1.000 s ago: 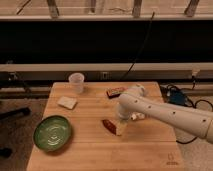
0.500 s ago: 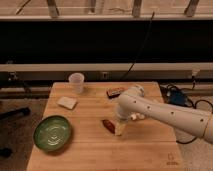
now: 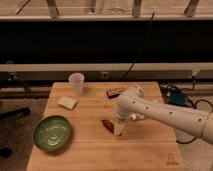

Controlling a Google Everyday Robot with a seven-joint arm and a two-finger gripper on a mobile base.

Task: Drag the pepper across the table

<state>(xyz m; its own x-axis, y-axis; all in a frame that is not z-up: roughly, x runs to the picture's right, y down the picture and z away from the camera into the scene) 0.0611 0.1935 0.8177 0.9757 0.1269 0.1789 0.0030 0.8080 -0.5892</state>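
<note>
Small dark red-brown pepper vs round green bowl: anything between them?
Camera view: only bare light wooden table lies between the pepper and green bowl; the gripper sits on the pepper's other side.

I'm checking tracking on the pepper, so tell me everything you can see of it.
The pepper is small, dark red-brown, elongated and tapered. It lies flat and slanted near the middle of the wooden table, to the picture's right of the green bowl. The claw hovers above its right end, not touching it.
</note>
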